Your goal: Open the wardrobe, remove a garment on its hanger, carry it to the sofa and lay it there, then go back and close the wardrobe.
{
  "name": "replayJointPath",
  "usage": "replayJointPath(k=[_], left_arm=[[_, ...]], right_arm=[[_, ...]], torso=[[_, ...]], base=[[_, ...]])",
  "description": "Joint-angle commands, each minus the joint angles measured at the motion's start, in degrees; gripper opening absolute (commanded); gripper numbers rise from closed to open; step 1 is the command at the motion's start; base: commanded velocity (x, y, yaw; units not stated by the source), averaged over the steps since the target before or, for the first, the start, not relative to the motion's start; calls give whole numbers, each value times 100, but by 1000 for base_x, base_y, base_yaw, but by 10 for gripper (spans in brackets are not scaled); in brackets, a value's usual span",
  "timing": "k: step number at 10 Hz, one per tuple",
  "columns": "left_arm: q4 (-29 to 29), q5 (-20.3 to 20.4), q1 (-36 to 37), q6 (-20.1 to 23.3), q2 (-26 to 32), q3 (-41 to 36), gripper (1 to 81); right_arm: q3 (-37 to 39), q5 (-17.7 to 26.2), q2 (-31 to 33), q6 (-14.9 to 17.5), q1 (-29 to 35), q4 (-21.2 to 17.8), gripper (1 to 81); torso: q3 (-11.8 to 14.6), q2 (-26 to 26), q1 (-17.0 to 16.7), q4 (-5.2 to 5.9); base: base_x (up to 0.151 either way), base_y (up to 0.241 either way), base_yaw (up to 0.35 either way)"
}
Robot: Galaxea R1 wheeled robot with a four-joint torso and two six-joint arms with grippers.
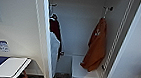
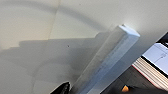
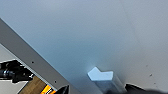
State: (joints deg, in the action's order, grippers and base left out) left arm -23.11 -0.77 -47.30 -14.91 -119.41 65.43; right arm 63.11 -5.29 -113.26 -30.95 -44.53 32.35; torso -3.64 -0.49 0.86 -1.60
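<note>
White and close at hand: long flat piece [image 2: 107,60] by the left pincer [image 2: 63,89], the end of one [image 3: 102,76] by the right pincer [image 3: 100,90]. Clenched or released? Cannot tell for either. Beyond, tall white panelled wardrobe [image 1: 45,34] standing open. Deeper inside, on the right, bright orange soft shirt [image 1: 95,48] hanging from a thin white hanger [image 1: 105,11] on a peg, above a white shelf [image 1: 82,70]. For a clean take, probably best to reach for the hook, lift straight up off the peg (not tug the cloth), and steer clear of the maroon garment [image 1: 56,28] on the left.
</note>
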Motion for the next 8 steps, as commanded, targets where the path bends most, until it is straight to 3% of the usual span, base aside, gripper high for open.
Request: replayJointPath(k=[1,5,8], left_arm=[[290,543,-275,-100,645,-1392,811],[316,1305,-1082,-100,1549,-1156,811],[404,2019,-1874,-153,1630,-434,811]], right_arm=[[-1171,-613,741,-166,-148,403,811],[-803,-816,1873,-271,-491,343,811],[253,-710,2103,-675,-754,-159,811]], torso=[[0,0,0,0],[9,-9,-13,0],[18,-18,-30,0]], base=[[0,0,0],[0,0,0],[0,0,0]])
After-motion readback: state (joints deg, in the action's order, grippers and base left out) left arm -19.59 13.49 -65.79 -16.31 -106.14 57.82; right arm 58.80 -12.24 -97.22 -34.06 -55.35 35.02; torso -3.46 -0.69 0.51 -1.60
